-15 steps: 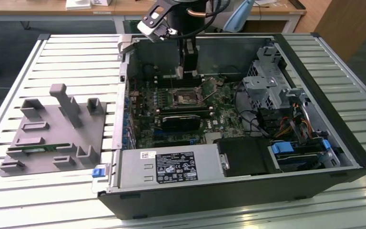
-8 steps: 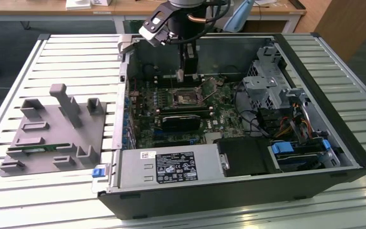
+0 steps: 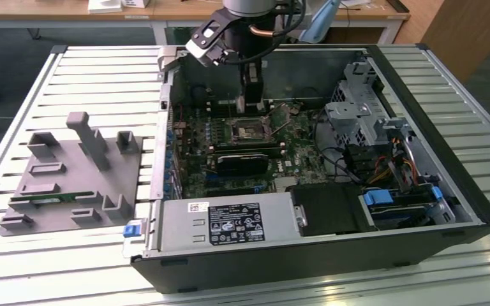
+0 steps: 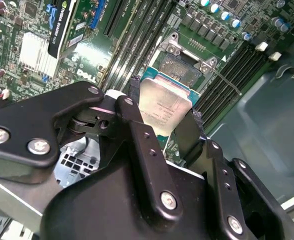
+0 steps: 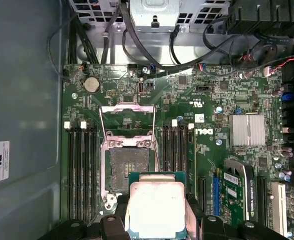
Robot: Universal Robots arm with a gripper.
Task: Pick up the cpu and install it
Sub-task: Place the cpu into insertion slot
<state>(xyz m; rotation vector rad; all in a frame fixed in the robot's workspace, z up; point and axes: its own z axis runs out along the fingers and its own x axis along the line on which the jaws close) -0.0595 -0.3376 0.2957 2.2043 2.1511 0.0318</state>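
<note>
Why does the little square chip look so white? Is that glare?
Likely glare: in the first wrist view the small flat square silver-grey metal chip, gripped by the black jaws, is washed nearly white; in the second wrist view it shows a softer sheen; in the exterior view the slatted metal table shines while inside the black computer case it is shaded.

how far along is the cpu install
Pickup looks done: the gripper is shut on the cpu, holding it over the motherboard. The socket lies empty with its retention frame lifted open. Left: the cpu is not yet seated in the socket.
</note>
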